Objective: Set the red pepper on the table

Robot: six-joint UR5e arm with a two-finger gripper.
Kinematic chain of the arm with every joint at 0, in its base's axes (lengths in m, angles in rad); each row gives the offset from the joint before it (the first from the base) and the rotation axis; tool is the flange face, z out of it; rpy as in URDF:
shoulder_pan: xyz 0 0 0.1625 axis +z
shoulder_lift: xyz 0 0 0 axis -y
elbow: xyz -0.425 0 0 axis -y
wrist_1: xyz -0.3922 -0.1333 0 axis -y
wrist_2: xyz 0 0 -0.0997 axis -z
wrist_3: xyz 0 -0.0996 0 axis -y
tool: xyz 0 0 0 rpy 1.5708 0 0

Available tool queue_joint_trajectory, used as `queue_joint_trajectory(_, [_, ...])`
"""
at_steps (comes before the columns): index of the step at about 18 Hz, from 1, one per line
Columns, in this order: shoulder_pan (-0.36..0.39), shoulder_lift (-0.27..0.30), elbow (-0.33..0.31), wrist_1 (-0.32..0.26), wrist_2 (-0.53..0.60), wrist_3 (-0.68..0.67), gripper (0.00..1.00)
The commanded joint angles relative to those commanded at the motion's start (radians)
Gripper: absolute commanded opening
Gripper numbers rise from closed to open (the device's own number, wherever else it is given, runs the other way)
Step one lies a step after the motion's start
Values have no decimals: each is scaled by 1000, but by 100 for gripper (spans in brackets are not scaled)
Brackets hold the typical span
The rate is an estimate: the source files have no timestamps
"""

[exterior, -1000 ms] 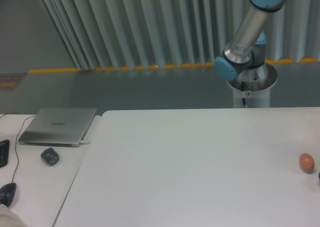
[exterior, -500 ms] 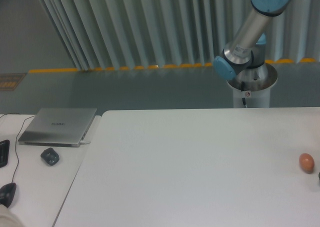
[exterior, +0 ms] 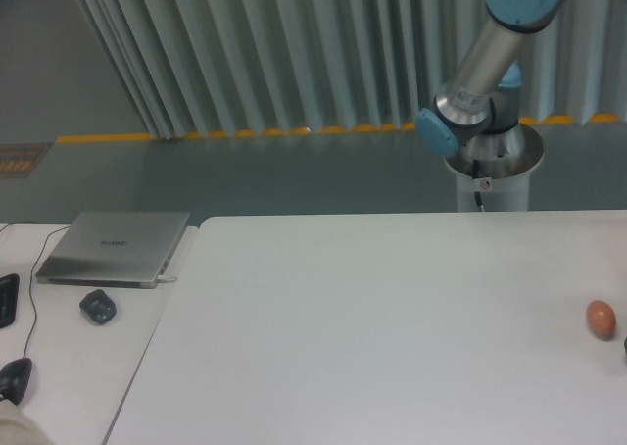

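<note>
The gripper was out of frame, so the state of its jaws could not be told. Only part of the arm (exterior: 487,53) showed at the top right: a silver tube slanting down from a blue joint at the upper edge to a second blue joint, above a round metal pedestal (exterior: 495,166) behind the table.

The red pepper was not visible anywhere in the shot. The white table (exterior: 372,337) filled the lower middle and right. An orange-brown egg-shaped object (exterior: 601,319) sat on it near the right edge, with a dark sliver (exterior: 624,346) just below it, cut off by the frame.

The narrower desk (exterior: 69,367) stood to the left, holding a closed grey laptop (exterior: 115,246), a small dark object (exterior: 98,306) in front of it, a black mouse (exterior: 16,378) and a thin cable (exterior: 31,278). Pale slats and a yellow floor line (exterior: 235,132) ran behind.
</note>
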Motion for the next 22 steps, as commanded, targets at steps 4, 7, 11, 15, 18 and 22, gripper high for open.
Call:
queue_joint_trajectory(4, [-25,6,-6,0,0,-28,4])
queue_joint_trajectory(7, [-2,17,1,0,5,19,24])
queue_joint_trajectory(11, [40,38,15,-2,14,210,38])
queue_joint_trajectory(15, [40,83,0,-21,12,196,63])
queue_joint_trajectory(18, [46,127,-14,-69,-2,114,93])
queue_joint_trajectory(22, [72,181,-69,-78,-84,-49,99])
